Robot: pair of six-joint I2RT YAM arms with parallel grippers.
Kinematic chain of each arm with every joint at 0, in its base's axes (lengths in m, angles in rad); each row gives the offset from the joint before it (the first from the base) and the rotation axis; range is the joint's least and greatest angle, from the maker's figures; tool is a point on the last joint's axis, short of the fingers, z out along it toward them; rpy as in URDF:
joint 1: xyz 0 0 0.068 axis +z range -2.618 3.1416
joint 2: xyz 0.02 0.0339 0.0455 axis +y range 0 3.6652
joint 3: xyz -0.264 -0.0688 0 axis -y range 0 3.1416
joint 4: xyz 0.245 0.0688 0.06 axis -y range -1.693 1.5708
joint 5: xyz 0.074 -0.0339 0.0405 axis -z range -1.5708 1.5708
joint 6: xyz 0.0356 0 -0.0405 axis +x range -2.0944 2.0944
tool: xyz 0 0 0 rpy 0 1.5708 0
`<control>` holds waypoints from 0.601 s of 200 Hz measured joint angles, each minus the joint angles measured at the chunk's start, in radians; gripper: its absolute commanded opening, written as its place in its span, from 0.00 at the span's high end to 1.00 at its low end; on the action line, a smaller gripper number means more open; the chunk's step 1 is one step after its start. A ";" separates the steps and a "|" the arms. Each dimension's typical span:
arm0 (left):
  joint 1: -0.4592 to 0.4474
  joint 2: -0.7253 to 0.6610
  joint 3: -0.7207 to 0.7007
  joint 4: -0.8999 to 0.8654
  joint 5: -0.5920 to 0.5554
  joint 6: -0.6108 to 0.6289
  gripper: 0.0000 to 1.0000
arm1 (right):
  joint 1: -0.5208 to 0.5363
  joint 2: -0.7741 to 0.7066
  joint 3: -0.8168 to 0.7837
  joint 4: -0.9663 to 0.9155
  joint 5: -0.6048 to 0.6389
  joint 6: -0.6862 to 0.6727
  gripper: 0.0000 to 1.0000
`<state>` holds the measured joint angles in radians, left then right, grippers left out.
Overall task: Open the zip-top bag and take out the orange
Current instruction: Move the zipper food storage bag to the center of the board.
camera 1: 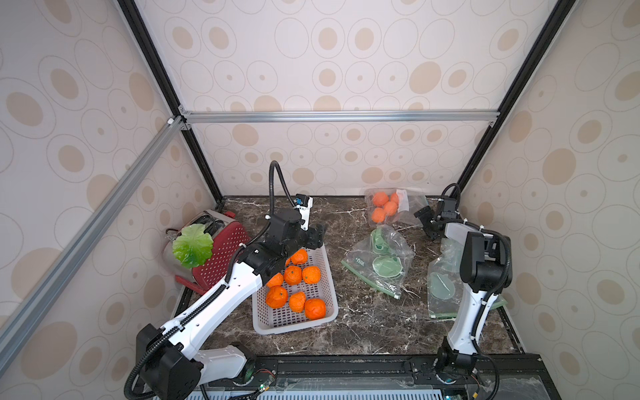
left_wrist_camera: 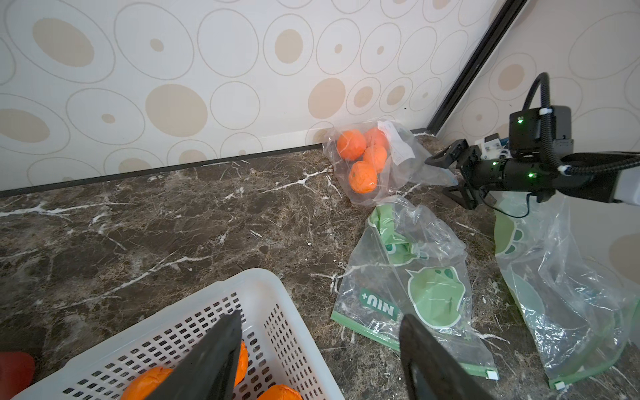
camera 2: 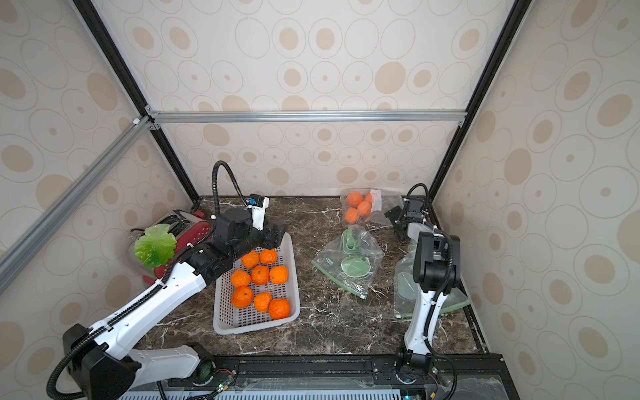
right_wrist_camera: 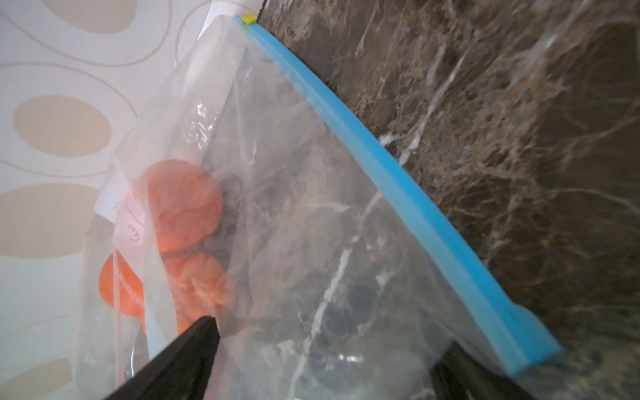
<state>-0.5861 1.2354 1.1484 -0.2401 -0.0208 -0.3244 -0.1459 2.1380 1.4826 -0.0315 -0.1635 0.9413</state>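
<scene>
Access to the seal is falling to the right arm. The right gripper is hovering just beside the zip-top bag, which is lying at the back of the marble tabletop against the back wall. The left gripper is hanging well apart from it, over the far end of the white basket of loose oranges.

The bag is pointing its mouth end toward the right gripper, while the oranges inside it are bunching at the opposite end, toward the table's middle. In the right wrist view the blue zip strip is running slantwise across the frame, from a yellow tab by the wall down to an end close beside one jaw, so its long axis is lying across the gripper's line of approach. Clear film is spreading between the two jaws there.

The right jaws are standing wide and gripping nothing; whether they are brushing the film I cannot tell. The left jaws are likewise spread and empty. The strip is looking pressed flat, so opening is probably not yet done. Two green-printed bags are lying flat nearer the front, one partly under the right arm.
</scene>
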 measured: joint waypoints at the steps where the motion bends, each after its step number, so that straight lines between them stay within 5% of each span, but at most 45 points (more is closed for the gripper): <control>1: 0.000 0.000 0.000 0.000 0.000 0.000 0.27 | 0.000 0.003 0.002 0.001 -0.001 0.002 0.16; 78: 0.000 -0.008 0.000 0.001 0.004 0.000 0.29 | 0.001 0.070 0.026 0.218 -0.132 0.132 0.96; 120: 0.000 0.002 0.000 0.017 0.018 -0.002 0.33 | 0.017 -0.065 -0.141 0.358 -0.194 0.137 1.00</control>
<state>-0.5861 1.2377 1.1484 -0.2230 -0.0025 -0.3260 -0.1287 2.0731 1.3415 0.3267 -0.3576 1.0782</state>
